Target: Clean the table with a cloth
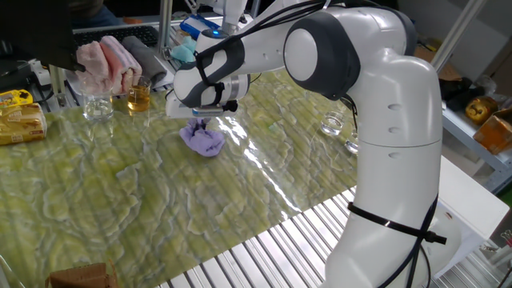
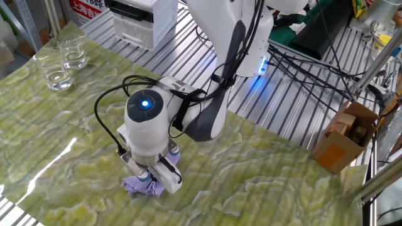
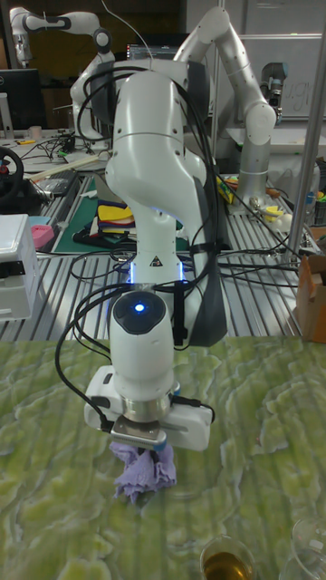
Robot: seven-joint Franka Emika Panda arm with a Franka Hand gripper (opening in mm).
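Note:
The lavender cloth [image 1: 202, 140] lies bunched on the olive-green marbled table [image 1: 120, 200], pressed down at its top by my gripper [image 1: 201, 126]. The fingers point straight down and are shut on the cloth's upper folds. In the other fixed view the cloth [image 2: 139, 186] spreads out under the gripper [image 2: 151, 180], whose white body covers most of it. From the tall fixed view, the cloth [image 3: 140, 472] hangs in a bunch below the gripper [image 3: 140, 445] and touches the table [image 3: 254, 435].
Pink folded towels [image 1: 109, 62], an empty glass [image 1: 98, 104] and a glass of amber liquid [image 1: 138, 98] stand at the table's far left. Two clear glasses [image 1: 334, 124] sit near the arm's base. Yellow packets [image 1: 19, 120] lie at the left edge. Silver slats [image 1: 272, 248] border the covering.

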